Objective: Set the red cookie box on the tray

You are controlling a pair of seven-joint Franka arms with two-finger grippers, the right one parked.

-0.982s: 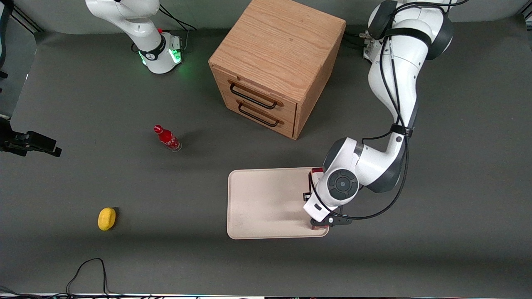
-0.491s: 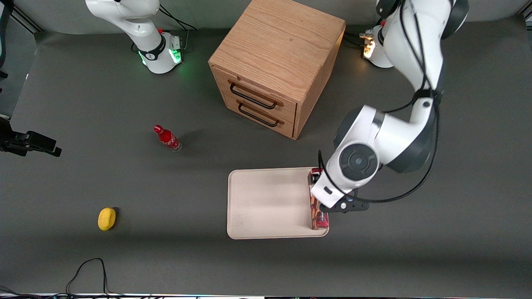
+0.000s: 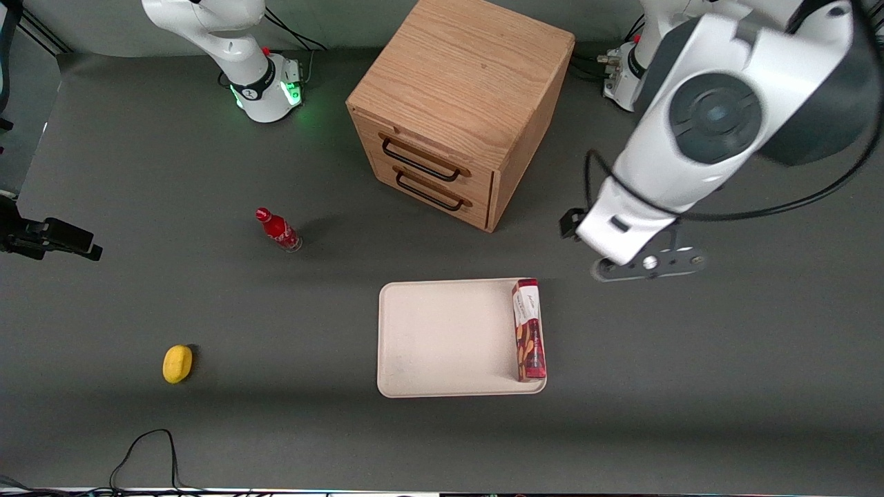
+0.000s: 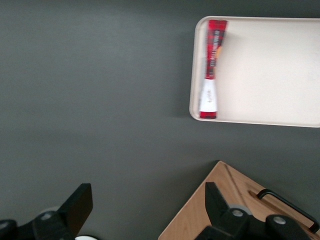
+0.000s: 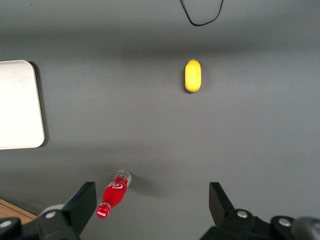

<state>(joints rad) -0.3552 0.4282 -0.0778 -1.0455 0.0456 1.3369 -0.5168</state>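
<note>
Jaws spread wide and empty in the left wrist view: gripper [image 4: 145, 210] looks down from high up on the red cookie box [image 4: 211, 67], which lies flat just inside the tray [image 4: 270, 70] rim. Front view: gripper [image 3: 646, 262] has lifted clear since half a second ago, now well above the surface beside the cabinet [image 3: 456, 110]; box [image 3: 529, 339] rests along the tray's [image 3: 442, 338] edge toward the working arm's end. Placement looks done. Right wrist view: bottle [image 5: 113, 194], yellow object [image 5: 193, 75], both untouched.

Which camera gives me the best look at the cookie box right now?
Front view: the cookie box lies whole and sharp along the tray's edge. Left wrist view shows it blurred past the open gripper. Right wrist view misses it.
</note>
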